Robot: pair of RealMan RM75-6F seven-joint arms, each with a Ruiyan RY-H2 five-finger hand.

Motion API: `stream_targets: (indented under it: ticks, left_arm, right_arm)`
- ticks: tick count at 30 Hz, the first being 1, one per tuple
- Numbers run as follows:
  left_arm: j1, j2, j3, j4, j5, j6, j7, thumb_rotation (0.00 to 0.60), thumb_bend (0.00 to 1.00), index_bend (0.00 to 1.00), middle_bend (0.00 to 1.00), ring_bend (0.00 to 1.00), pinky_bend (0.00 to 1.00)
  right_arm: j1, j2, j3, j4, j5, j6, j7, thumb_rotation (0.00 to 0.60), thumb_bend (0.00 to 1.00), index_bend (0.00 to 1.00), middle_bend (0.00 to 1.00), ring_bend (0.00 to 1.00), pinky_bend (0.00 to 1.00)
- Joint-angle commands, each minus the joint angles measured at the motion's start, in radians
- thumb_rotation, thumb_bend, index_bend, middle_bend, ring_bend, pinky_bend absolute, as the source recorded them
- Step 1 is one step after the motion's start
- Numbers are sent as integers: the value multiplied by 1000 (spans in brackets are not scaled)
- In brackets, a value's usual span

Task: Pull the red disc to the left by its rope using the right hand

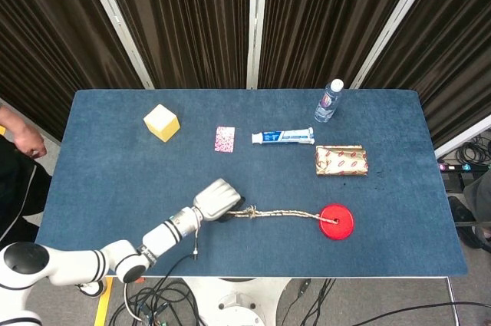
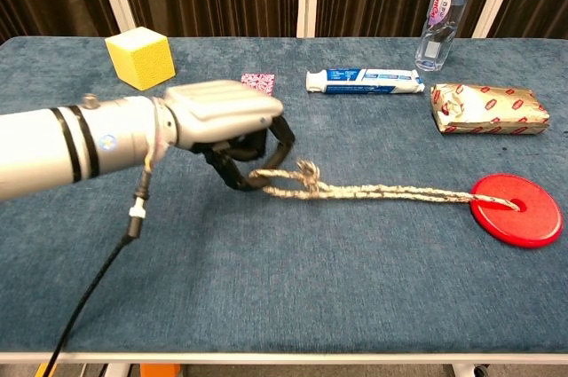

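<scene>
The red disc [image 1: 335, 221] [image 2: 517, 208] lies flat near the table's front right. Its braided rope [image 1: 280, 213] [image 2: 373, 191] runs left from the disc's centre, nearly straight, with a knot close to the hand. My left hand [image 1: 217, 200] [image 2: 222, 115] reaches in from the lower left and grips the rope's left end, fingers curled under the palm and hooked around the loop. The hand hides the rope's very end. My right hand shows in neither view.
Along the back of the blue table [image 1: 115, 180] are a yellow cube [image 1: 161, 122], a pink patterned card [image 1: 225, 139], a toothpaste tube [image 1: 283, 136], a water bottle [image 1: 328, 101] and a gold-wrapped packet [image 1: 341, 160]. A person's arm [image 1: 19, 133] shows at the left edge.
</scene>
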Motion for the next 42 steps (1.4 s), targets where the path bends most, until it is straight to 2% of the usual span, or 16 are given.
stream_targets:
  ticks: [1,6,12,19,24,30,34,42]
  left_arm:
    - [9,13,0,-5,5,8,-9,600,377,804,953,740,752]
    - [27,47,3,-29,7,29,-1,600,379,805,953,740,753]
    - [87,145,18,-116,3,97,22,600,380,804,953,740,756]
    - [212,305,52,-215,-5,240,44,600,380,804,953,740,757]
    - [313,430,66,-246,-40,341,33,600,380,805,953,741,759]
    - [397,525,38,-199,-112,417,-3,600,380,805,953,740,759]
    - [425,563,0,-127,-184,413,-33,600,380,804,953,741,759]
    - [449,601,-64,-19,-259,406,-52,600,380,804,953,740,759]
  right_arm:
    - [1,-2,0,1,-1,-1,-1,600,252,0,0,0,0]
    - [2,-3,-2,0,-4,-2,-2,600,252,0,0,0,0]
    - [5,-2,-2,-5,-7,-4,-10,600,254,0,0,0,0]
    - [13,2,-2,-31,-15,-3,-38,600,256,0,0,0,0]
    - [17,7,-2,-54,-22,3,-58,600,258,0,0,0,0]
    - [23,10,-2,-74,-23,-1,-79,600,260,0,0,0,0]
    - [27,14,-2,-91,-27,2,-94,600,261,0,0,0,0]
    - [30,15,-4,-109,-26,0,-113,600,261,0,0,0,0]
